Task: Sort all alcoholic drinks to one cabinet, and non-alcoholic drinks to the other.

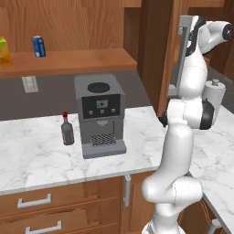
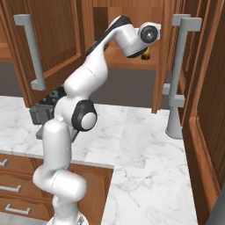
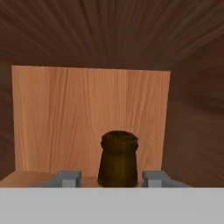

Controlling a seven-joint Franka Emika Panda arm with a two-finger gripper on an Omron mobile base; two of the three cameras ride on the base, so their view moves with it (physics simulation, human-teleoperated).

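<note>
On the open shelf at far left the juice carton [image 1: 4, 51] and the blue soda can [image 1: 39, 46] are standing well apart from each other, both upright; these non-alcoholic drinks are occupying one storage space. Below them, on the marble counter [image 1: 36, 155], the grey bottle with the red cap [image 1: 67, 130] is standing just beside the left flank of the coffee machine [image 1: 100, 114], awaiting its turn. Further right, the arm is reaching up into the open right-hand cabinet [image 2: 132, 61], where the brown beer bottle [image 3: 118, 158] is standing upright on the cabinet floor, near the front edge and with the back panel behind it. The gripper [image 3: 109, 178] is straddling the bottle, with one fingertip [image 3: 66, 178] showing a visible gap to the glass on the left and its partner likewise on the right, so the jaws are standing wide apart and gripping nothing. The step in hand appears to be releasing the bottle. To do it well, the jaws should be standing wide apart before any retreat; the hand should then be withdrawing straight back along its own axis, without lifting or swinging sideways, since a tall slim bottle is likely to topple at a light brush from either tip
</note>
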